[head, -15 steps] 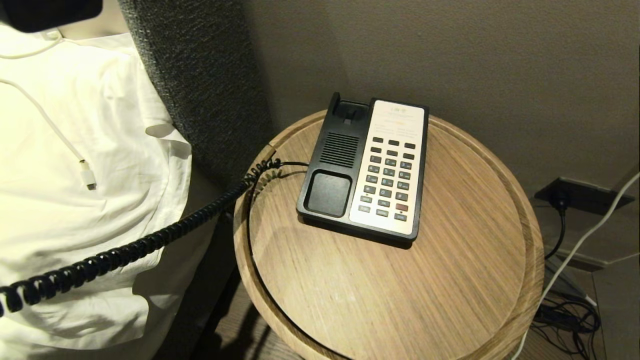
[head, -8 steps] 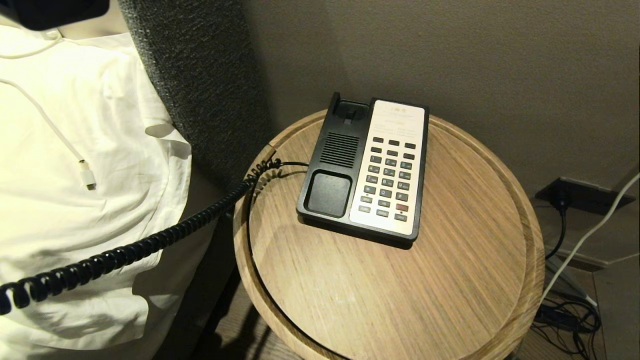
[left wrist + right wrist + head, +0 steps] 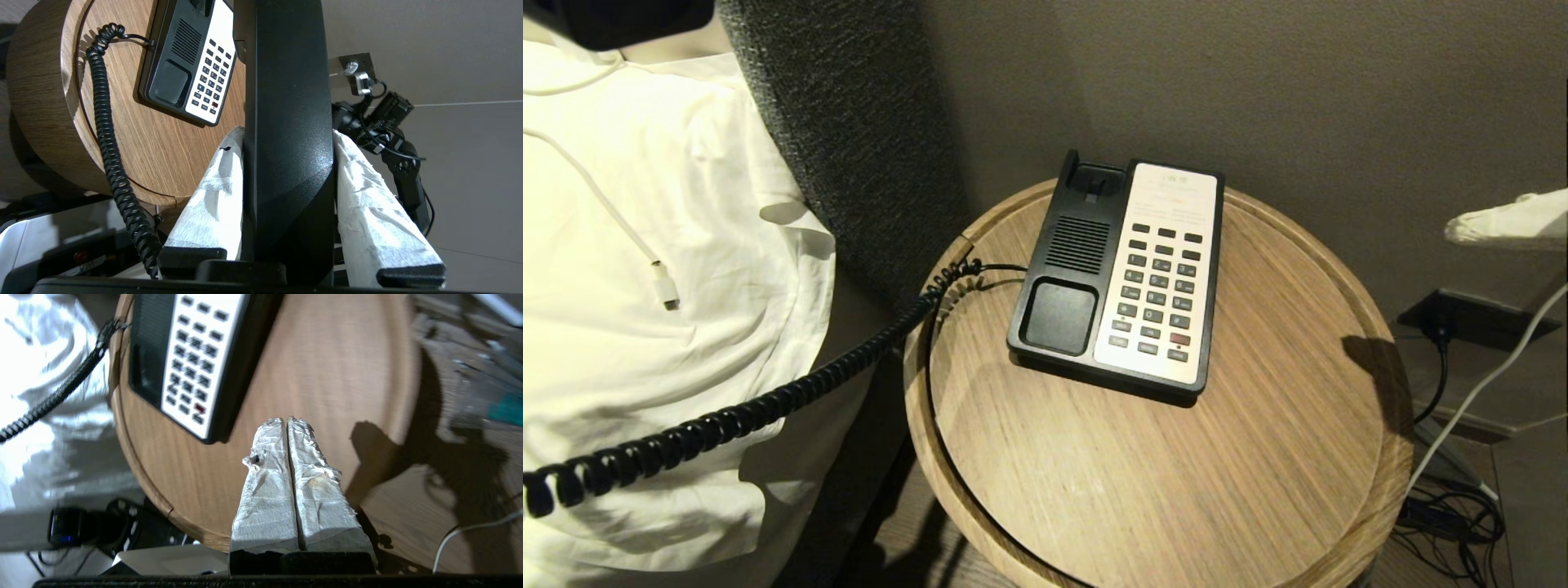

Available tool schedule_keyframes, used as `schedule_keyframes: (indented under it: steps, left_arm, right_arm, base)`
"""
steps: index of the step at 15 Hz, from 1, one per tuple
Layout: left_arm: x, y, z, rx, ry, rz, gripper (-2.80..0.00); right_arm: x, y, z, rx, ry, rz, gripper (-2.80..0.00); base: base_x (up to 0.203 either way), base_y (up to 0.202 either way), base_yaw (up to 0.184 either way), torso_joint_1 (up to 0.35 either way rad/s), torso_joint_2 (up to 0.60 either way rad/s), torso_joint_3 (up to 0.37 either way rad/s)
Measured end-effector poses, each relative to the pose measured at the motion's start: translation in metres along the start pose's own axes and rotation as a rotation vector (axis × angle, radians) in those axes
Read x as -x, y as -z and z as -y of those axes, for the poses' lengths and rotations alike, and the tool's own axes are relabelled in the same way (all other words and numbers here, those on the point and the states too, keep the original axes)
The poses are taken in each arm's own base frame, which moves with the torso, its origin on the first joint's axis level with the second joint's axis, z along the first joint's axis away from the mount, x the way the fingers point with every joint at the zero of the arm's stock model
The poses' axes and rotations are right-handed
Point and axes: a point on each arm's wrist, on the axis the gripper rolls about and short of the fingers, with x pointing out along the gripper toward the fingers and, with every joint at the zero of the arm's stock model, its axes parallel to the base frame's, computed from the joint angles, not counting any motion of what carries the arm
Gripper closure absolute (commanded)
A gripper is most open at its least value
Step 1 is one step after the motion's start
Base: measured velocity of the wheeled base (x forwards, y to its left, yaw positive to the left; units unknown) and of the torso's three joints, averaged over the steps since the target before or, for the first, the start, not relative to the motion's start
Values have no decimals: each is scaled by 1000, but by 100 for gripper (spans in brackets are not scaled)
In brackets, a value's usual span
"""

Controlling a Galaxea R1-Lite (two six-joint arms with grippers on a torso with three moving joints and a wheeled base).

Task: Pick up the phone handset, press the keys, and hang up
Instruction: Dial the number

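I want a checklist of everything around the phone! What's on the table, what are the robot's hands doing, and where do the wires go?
Surface: round wooden table, raised rim.
Job's things: phone handset off its cradle; keys on the phone base, untouched.
Clutter: nothing seen on the table besides the phone.
Grippers: left gripper clamps the handset; right gripper shut, empty, above the table's edge.
Cables: coiled cord runs off the table's left; white charging cable on the bedding.
Surroundings: wall socket, floor wires.
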Motion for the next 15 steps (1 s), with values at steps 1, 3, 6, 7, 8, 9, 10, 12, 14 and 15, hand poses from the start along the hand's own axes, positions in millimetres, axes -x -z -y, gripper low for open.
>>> schedule_keyframes:
  steps: [1,3,6,7,8,9,10,12,14,15]
  left_arm:
    - [0,0,0,0,-1,0,0]
    - [-1,0,0,0,-1,1,0]
    - [-2,0,0,0,-3,-1,0]
    - [-2,1,0,-1,-4,-2,0]
    - [-2,1,0,-1,-3,-2,0]
    - [-2,1,0,0,-3,-2,0]
    - [-2,0,0,0,-2,-1,0]
    - [-2,0,0,0,-4,4,0]
    - [-2,0,0,0,-5,4,0]
    - [-3,0,0,0,-6,3,0]
  right_arm:
    - [-8,-1,-7,18,-16,-20,0]
    - [-25,-1,-24,50,-40,-54,0]
    - [-47,-1,-45,61,-46,-44,0]
    - [-54,-3,-50,67,-46,-24,0]
    - [-62,-4,-54,72,-43,-3,0]
    - [-69,-5,-58,76,-39,15,0]
    - [-75,-6,-61,80,-37,24,0]
    - [-86,-3,-67,88,-34,17,0]
    - [-95,-2,-72,94,-37,15,0]
    - [-100,-1,-73,95,-34,18,0]
  base:
    - [0,0,0,0,0,0]
    - [0,0,0,0,0,0]
    - [0,0,0,0,0,0]
    - [0,0,0,0,0,0]
    - [0,0,0,0,0,0]
    - [0,0,0,0,0,0]
    - [0,0,0,0,0,0]
    - [0,0,0,0,0,0]
    - [0,0,0,0,0,0]
    - [0,0,0,0,0,0]
